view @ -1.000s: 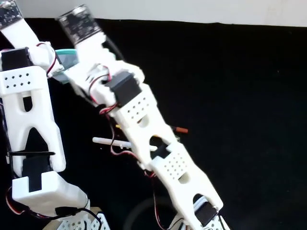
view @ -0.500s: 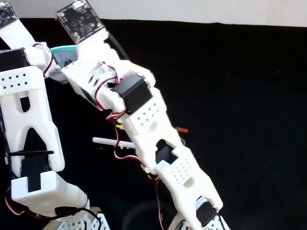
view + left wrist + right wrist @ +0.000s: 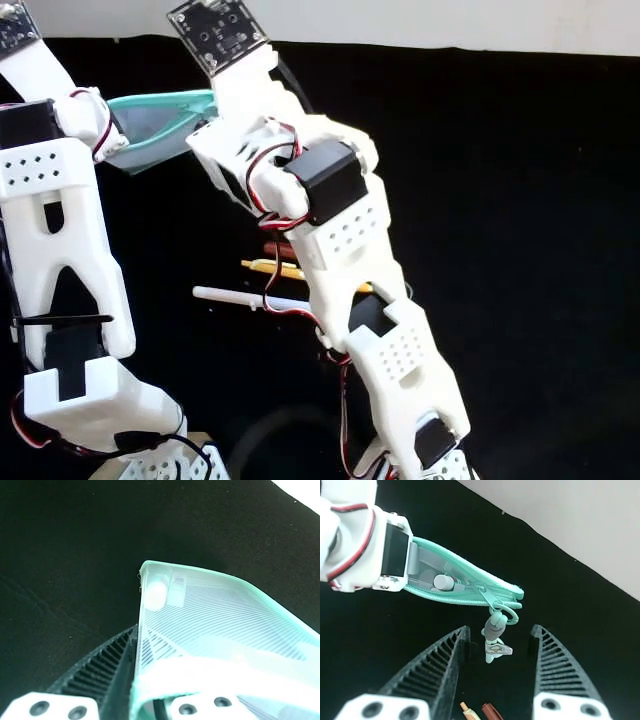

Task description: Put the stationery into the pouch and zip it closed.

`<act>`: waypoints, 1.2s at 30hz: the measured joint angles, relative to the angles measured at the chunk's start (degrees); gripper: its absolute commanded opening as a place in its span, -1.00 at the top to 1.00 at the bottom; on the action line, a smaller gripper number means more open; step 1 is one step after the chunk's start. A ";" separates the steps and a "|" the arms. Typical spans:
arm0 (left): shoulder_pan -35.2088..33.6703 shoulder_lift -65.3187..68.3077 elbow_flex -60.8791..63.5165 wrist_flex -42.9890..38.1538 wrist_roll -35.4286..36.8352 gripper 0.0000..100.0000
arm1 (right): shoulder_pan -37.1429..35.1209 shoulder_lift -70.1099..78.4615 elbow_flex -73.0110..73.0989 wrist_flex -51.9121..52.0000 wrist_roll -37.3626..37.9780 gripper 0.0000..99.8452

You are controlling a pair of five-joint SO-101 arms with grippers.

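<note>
While aloft, pouch [image 3: 427, 573] with white item [image 3: 443, 582]

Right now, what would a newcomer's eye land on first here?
The teal pouch, clamped at one end by the left gripper, at the table's far side. Its zip pull dangles between the right gripper's open fingers. Pens lie on the black table under the right arm.

One teal see-through pouch [image 3: 160, 118], with one zipper pull [image 3: 495, 630] and one small white round piece [image 3: 443, 582] inside. Three slim writing things on the desk [image 3: 520, 200]: one white stick [image 3: 228, 296], one yellow pen [image 3: 268, 267], one brown pen [image 3: 276, 250]. Two white robot arms, left arm [image 3: 60, 220] and right arm [image 3: 350, 240].
</note>
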 measured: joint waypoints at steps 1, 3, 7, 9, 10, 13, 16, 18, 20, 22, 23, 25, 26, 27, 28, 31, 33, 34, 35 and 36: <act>0.00 0.00 0.00 0.00 0.00 0.99 | 0.00 0.00 0.00 0.00 0.18 0.62; 0.00 0.00 0.00 0.00 0.00 0.99 | 0.00 0.00 0.00 0.00 0.97 0.65; 0.00 0.00 0.00 0.00 0.00 0.99 | 0.00 0.00 0.00 0.00 1.76 0.67; 0.00 0.00 0.00 0.00 0.00 0.99 | 0.00 0.00 0.00 0.00 1.76 0.67; 0.00 0.00 0.00 0.00 0.00 0.99 | 0.00 0.00 0.00 0.00 1.76 0.67; 0.00 0.00 0.00 0.00 0.00 0.99 | 0.00 -1.14 0.70 0.00 1.76 0.67; 0.00 0.00 0.00 0.00 0.00 0.99 | 0.00 -6.59 8.88 0.00 1.93 0.67; 0.00 0.00 0.00 0.00 0.00 0.99 | -0.79 -10.73 16.18 0.00 2.46 0.67; 0.00 0.00 0.00 0.00 0.00 0.99 | -1.76 -15.21 24.00 0.00 4.48 0.67; 0.00 0.00 0.00 0.00 0.00 0.99 | -2.73 -19.34 31.82 0.00 6.59 0.67; 0.00 0.00 0.00 0.00 0.00 0.99 | -3.34 -21.01 35.60 0.00 7.65 0.67; 0.00 0.00 0.00 0.00 0.00 0.99 | -4.40 -23.74 42.55 0.00 9.49 0.67; 0.00 0.00 0.00 0.00 0.00 0.99 | -4.84 -24.70 45.80 0.00 10.02 0.67; 0.00 0.00 0.00 0.00 0.00 0.99 | -5.27 -25.23 48.44 0.00 10.37 0.67; 0.00 0.00 0.00 0.00 0.00 0.99 | -5.54 -25.49 50.81 0.00 10.64 0.67; 0.00 0.00 0.00 0.00 0.00 0.99 | -5.71 -25.49 55.91 -0.35 10.90 0.67; 0.00 0.00 0.00 0.00 0.00 0.99 | -5.71 -25.49 58.81 -1.32 11.08 0.67; 0.00 0.00 0.00 0.00 0.00 0.99 | -5.71 -25.49 60.22 -1.93 11.60 0.67; 0.00 0.00 0.00 0.00 0.00 0.99 | -5.71 -25.49 61.89 -2.55 12.31 0.67; 0.00 0.00 0.00 0.00 0.00 0.99 | -5.80 -25.49 63.56 -3.25 13.01 0.67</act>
